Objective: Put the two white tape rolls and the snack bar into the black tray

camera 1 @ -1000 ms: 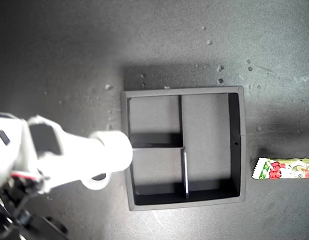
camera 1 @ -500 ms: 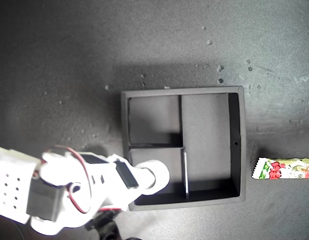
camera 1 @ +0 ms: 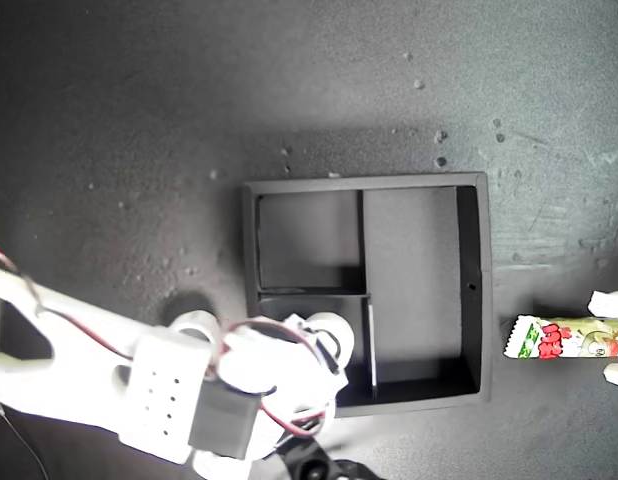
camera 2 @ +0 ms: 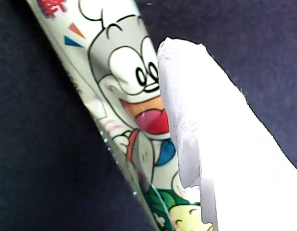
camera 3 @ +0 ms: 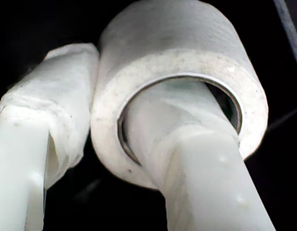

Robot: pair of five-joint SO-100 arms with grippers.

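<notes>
- My second gripper (camera 1: 324, 340) pinched a tape roll (camera 3: 179, 86), one finger (camera 3: 187, 144) passing through the roll's hole and the other finger (camera 3: 47, 120) pressed against its outside wall.
- In the exterior view that roll (camera 1: 327, 335) sat over the small compartment of the tray (camera 1: 474, 290) nearest the view's lower left, just beside the divider wall; whether it touched the floor of the compartment I could not tell.
- The second arm (camera 1: 159, 390) lay across the exterior view's lower left, reaching toward the tray and covering the tray's lower left corner.
- A second roll (camera 1: 192, 327) showed as a white ring on the table (camera 1: 139, 120) just outside the tray, toward the exterior view's left, partly hidden by the arm.
- The bar (camera 1: 564, 338) lay flat on the table at the exterior view's right edge, well clear of the tray wall, its crimped end pointing at the tray.
- My first gripper (camera 1: 611, 338) stood at the exterior view's right edge, white tips showing above and below the bar.
- In the first wrist view one white finger (camera 2: 211, 144) lay against the bar's (camera 2: 124, 120) printed wrapper; whether the jaws were spread or squeezing it I could not tell.
- The tray's other small compartment and long compartment showed only bare black floor.
</notes>
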